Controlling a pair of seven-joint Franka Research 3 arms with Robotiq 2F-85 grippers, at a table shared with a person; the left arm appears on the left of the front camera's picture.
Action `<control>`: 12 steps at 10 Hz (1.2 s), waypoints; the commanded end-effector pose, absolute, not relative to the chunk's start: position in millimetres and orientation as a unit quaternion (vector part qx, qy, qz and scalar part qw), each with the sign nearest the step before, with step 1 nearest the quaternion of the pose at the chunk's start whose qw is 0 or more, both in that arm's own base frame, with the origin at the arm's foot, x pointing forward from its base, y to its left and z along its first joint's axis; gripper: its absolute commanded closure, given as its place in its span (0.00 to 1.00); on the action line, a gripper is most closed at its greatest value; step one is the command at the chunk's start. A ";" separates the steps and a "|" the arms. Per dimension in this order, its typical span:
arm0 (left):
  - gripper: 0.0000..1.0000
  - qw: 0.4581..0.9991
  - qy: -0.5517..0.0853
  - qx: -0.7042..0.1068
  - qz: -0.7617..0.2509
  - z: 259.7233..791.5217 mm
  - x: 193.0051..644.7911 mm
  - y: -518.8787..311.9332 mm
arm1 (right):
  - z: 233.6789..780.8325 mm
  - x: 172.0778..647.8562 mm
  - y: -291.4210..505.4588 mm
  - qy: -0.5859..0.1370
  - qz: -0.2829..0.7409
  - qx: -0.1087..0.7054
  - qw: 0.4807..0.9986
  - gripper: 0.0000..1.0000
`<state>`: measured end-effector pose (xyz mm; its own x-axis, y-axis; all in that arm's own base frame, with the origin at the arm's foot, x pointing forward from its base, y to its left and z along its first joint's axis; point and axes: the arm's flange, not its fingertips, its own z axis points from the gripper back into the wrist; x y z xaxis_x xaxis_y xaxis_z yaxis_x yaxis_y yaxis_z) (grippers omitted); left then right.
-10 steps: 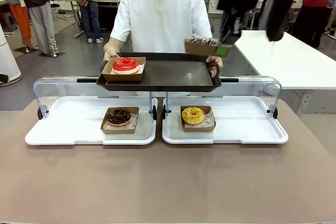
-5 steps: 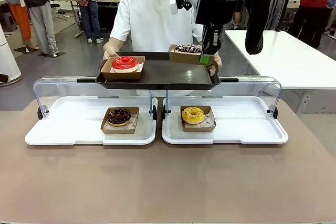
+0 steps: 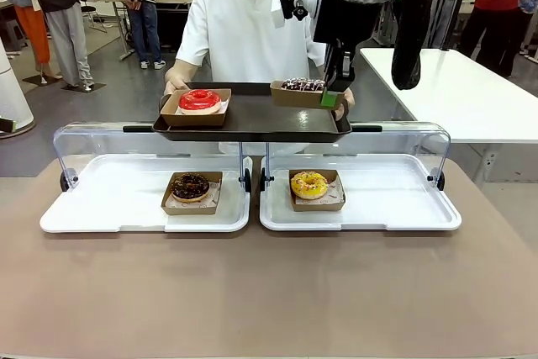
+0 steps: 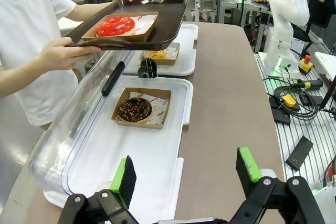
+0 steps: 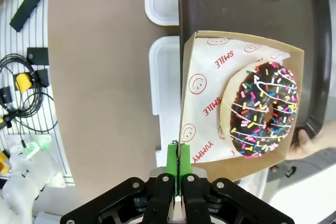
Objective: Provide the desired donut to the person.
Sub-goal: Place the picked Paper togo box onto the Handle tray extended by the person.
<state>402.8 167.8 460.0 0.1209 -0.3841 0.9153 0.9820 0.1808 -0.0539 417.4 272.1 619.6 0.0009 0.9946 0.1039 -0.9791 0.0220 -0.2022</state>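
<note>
Now the right gripper [image 5: 179,165], jaws pinched on the brown cardboard tray's [image 3: 296,95] edge, was holding the sprinkled chocolate donut [image 3: 303,85] just above the right of the person's [image 3: 252,31] dark serving tray [image 3: 252,119], delivery seemingly awaiting only set-down and release; left gripper [image 4: 186,176] spread, empty.

Left gripper [image 4: 184,174] at bottom, jaws wide apart, over white tray [image 4: 157,166] holding chocolate donut [image 4: 135,109]. Upper left, the person [image 4: 31,30] holds dark tray [image 4: 170,17] with red donut [image 4: 115,25]. Brown bench [image 4: 226,93] at centre right.

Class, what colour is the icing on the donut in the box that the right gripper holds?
Dark chocolate icing with white drizzle and multicoloured sprinkles, clearest in the right wrist view.
</note>
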 end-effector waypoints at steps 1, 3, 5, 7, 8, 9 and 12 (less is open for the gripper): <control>0.00 0.651 -0.412 -0.367 -0.521 461.4 402.5 168.9 | 618.5 418.8 265.3 -0.112 0.695 -0.031 0.710 0.98; 0.00 0.651 -0.412 -0.367 -0.521 461.4 402.5 168.9 | 608.5 427.3 259.7 -0.108 0.690 -0.017 0.715 0.98; 0.00 0.651 -0.412 -0.367 -0.521 461.4 402.5 168.9 | 597.3 440.6 258.9 -0.102 0.685 -0.015 0.722 0.98; 0.00 0.651 -0.412 -0.367 -0.521 461.4 402.5 168.9 | 585.8 452.1 258.0 -0.096 0.682 -0.010 0.725 0.98; 0.00 0.651 -0.412 -0.367 -0.521 461.4 402.5 168.9 | 579.7 457.6 258.3 -0.091 0.680 -0.005 0.728 0.98; 0.00 0.651 -0.412 -0.367 -0.521 461.4 402.5 168.9 | 575.1 459.4 259.8 -0.090 0.682 -0.003 0.726 0.98; 0.00 0.651 -0.412 -0.367 -0.521 461.4 402.5 168.9 | 567.8 464.9 261.9 -0.095 0.685 0.003 0.722 0.98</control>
